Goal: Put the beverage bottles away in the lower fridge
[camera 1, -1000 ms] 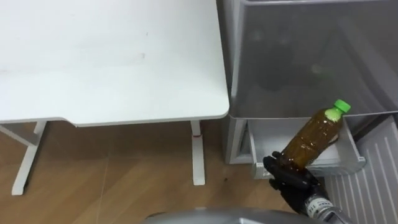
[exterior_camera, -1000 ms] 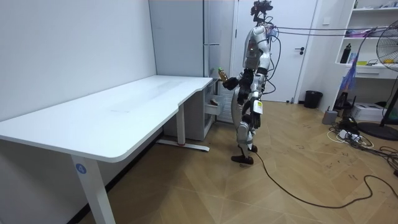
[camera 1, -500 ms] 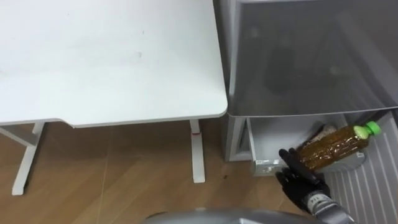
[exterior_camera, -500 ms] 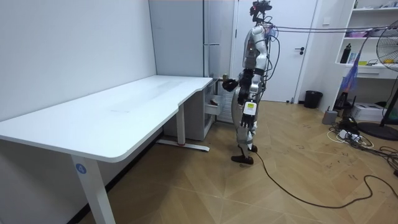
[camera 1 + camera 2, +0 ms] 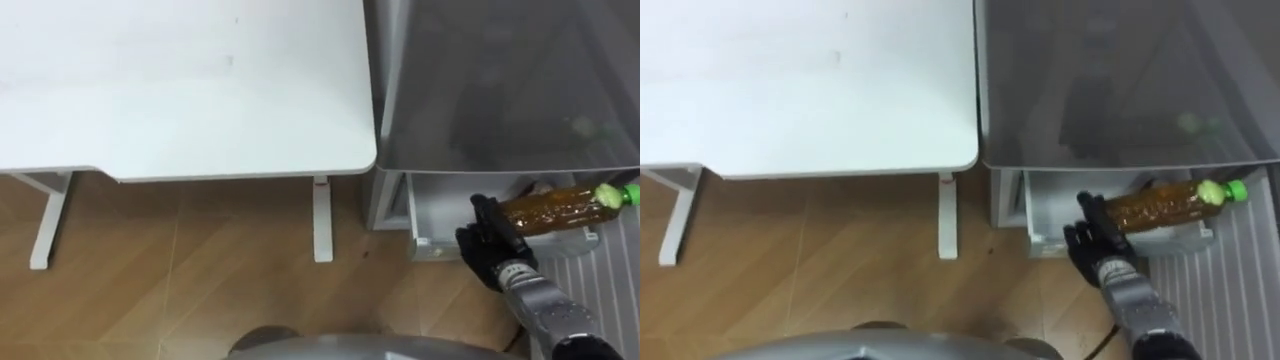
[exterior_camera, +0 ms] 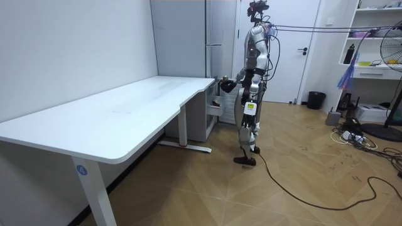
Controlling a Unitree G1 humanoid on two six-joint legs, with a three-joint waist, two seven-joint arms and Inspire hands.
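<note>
And here is the robot, standing at the tall grey fridge [image 6: 217, 37] just past the end of the long white desk [image 5: 190, 80]. Its right hand [image 5: 492, 247] is curled tight round the base of the clear plastic bottle of amber drink with a green cap [image 5: 562, 204]. The bottle lies on its side, cap pointing to the robot's right. It hangs over the white pull-out drawer [image 5: 428, 222] at the bottom of the fridge, which stands open beneath the grey upper front. Whether the bottle already rests on the drawer floor, I can't tell from here. The left hand [image 6: 249, 109] hangs by the robot's hip in the room view (too small there to say what state it is in).

This looks like the placing step, and a delicate one. The neat way would be to keep the bottle level and lower it past the drawer's front wall. It should come down onto a bare part of the drawer floor. A round bottle on its side will roll, so it wants to lie along a wall before the grip lets go. Only once the weight is borne should the hand loosen. Then it should come away low and straight back toward the wooden floor [image 5: 200, 270], without nudging the base sideways.
</note>
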